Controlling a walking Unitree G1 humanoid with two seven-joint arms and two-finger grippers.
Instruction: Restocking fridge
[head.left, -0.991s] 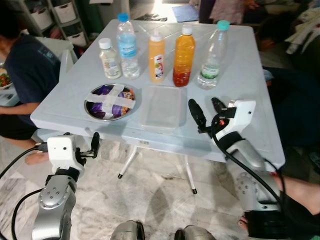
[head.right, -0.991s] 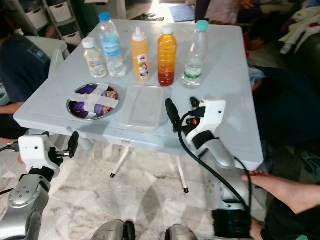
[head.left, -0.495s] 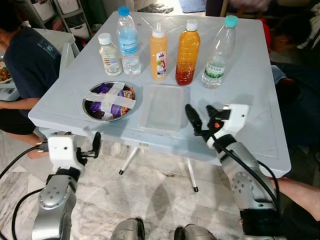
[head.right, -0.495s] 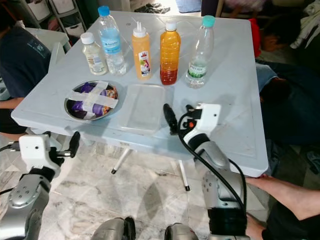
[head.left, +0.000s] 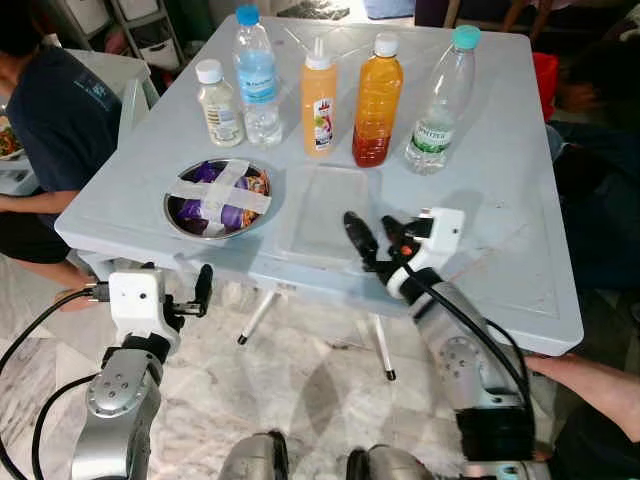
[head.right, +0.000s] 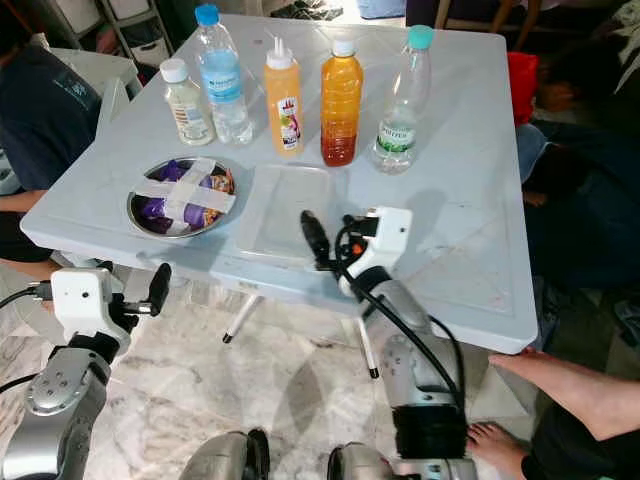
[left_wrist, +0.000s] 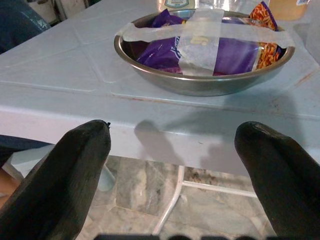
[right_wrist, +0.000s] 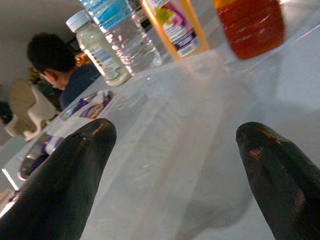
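Below the table's (head.left: 520, 290) near edge I see my left gripper (left_wrist: 180, 145), fingers spread wide, holding nothing. Just past it, on the table, sits a steel bowl (head.left: 218, 200) of snack packets sealed with crossed tape. My right gripper (head.left: 372, 235) hovers released at the near right corner of a clear plastic container (head.left: 322, 205). Farther back stand five bottles: small pale (head.left: 218, 103), blue-capped water (head.left: 257, 72), orange squeeze (head.left: 318, 95), amber juice (head.left: 376, 100), teal-capped water (head.left: 440, 100). A person (head.left: 55, 110) sits left.
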